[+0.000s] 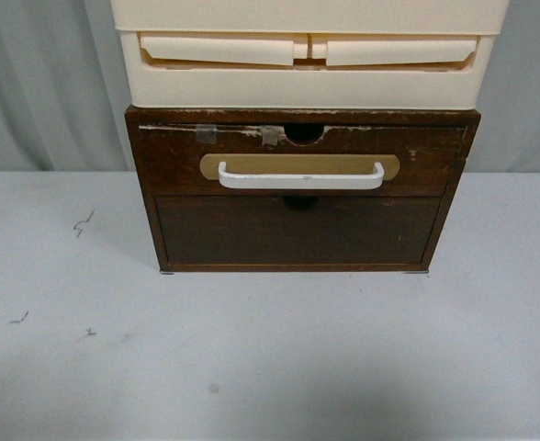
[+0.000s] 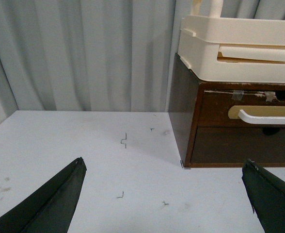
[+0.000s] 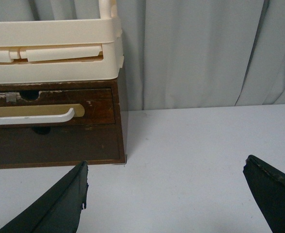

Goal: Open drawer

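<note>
The drawer (image 1: pixel 178 165) is the upper front of a dark brown wooden cabinet, shut flush, with a white bar handle (image 1: pixel 300 180) on a tan oval plate, a half-round notch (image 1: pixel 304 133) and grey tape bits on top. It also shows in the left wrist view (image 2: pixel 215 104) and in the right wrist view (image 3: pixel 99 99). Neither arm shows in the front view. My left gripper (image 2: pixel 164 167) is open and empty over the table, left of the cabinet. My right gripper (image 3: pixel 166 167) is open and empty over the table, right of the cabinet.
A plain dark handleless panel (image 1: pixel 298 230) lies below the drawer. Cream plastic drawers (image 1: pixel 307 55) stand stacked on the cabinet. The white table (image 1: pixel 270 358) bears small dark marks (image 1: pixel 84 223). A grey curtain (image 2: pixel 84 53) hangs behind.
</note>
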You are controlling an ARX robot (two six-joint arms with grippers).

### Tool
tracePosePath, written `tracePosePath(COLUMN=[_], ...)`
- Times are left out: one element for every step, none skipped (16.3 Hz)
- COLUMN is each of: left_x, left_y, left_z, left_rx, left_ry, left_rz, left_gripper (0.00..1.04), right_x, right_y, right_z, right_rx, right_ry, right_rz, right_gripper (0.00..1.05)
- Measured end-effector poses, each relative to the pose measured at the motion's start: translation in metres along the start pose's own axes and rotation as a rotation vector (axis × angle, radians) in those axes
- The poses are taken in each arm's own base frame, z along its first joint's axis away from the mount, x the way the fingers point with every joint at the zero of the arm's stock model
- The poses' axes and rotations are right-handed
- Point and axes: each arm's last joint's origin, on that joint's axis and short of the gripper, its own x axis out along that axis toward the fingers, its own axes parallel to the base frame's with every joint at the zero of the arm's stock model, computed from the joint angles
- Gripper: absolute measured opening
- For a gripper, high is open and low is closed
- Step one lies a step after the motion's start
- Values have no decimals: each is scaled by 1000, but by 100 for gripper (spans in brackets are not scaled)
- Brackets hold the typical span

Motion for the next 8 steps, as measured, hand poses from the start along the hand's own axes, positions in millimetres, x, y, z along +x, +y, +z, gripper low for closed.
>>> tracePosePath(left_x=[0,0,0,0,0,0,0,0], left_y=[0,0,0,0,0,0,0,0], left_z=[0,0,0,0,0,0,0,0], left_rx=[0,0,0,0,0,0,0,0], left_ry=[0,0,0,0,0,0,0,0], left_rz=[0,0,0,0,0,0,0,0], left_gripper=[98,98,98,98,98,98,98,98], right_x=[0,0,0,0,0,0,0,0], right_y=[0,0,0,0,0,0,0,0], right_z=[0,0,0,0,0,0,0,0], right_rx=[0,0,0,0,0,0,0,0], right_ry=[0,0,0,0,0,0,0,0], right_rz=[0,0,0,0,0,0,0,0], right_gripper=[98,98,98,98,98,98,98,98])
